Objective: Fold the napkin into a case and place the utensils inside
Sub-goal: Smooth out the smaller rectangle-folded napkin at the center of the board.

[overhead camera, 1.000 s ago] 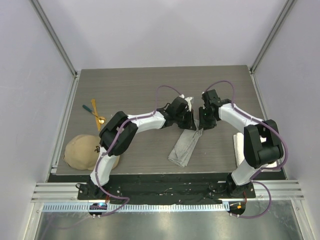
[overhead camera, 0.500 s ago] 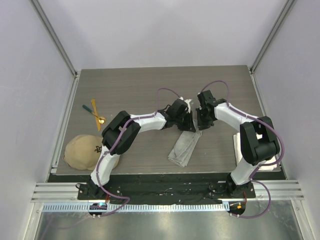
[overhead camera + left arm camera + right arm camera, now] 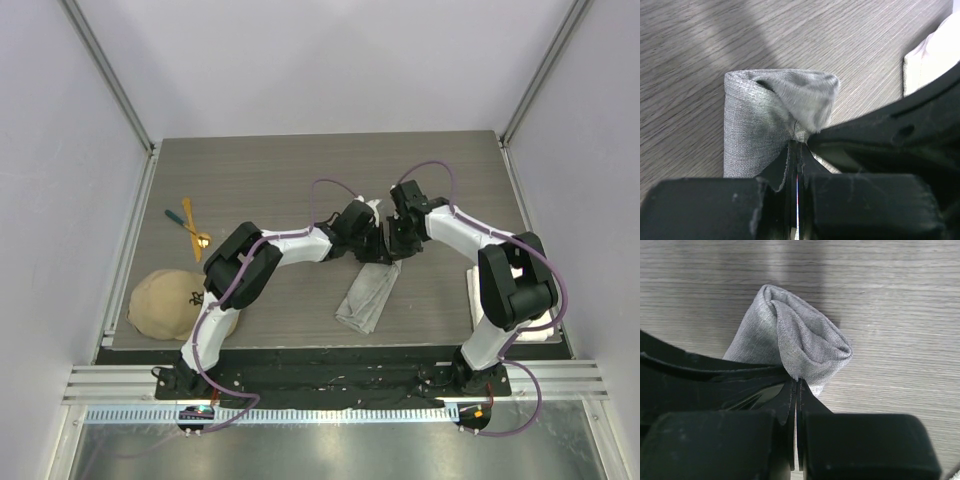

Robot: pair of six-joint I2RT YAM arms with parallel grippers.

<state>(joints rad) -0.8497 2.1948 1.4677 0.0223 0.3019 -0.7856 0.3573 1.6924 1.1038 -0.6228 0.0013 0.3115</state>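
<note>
The light grey napkin (image 3: 368, 293) lies folded into a narrow long strip at the table's middle, its far end lifted. My left gripper (image 3: 370, 247) is shut on that end's edge, with the cloth (image 3: 775, 115) bulging past its tips (image 3: 797, 145). My right gripper (image 3: 392, 245) is shut on the same end from the other side, the cloth (image 3: 800, 342) pinched at its tips (image 3: 797, 380). The two grippers almost touch. The utensils (image 3: 190, 226), gold spoon, orange-yellow and dark teal handles, lie together at the table's left.
A tan cap (image 3: 172, 303) with a black emblem sits at the near left corner. A thicker white towel (image 3: 478, 293) lies at the right edge behind my right arm and shows in the left wrist view (image 3: 935, 55). Grey walls enclose the table.
The left gripper has moved down over the napkin's far end. The right gripper moved left toward the left one, and the cloth's far end bunched up between them.
</note>
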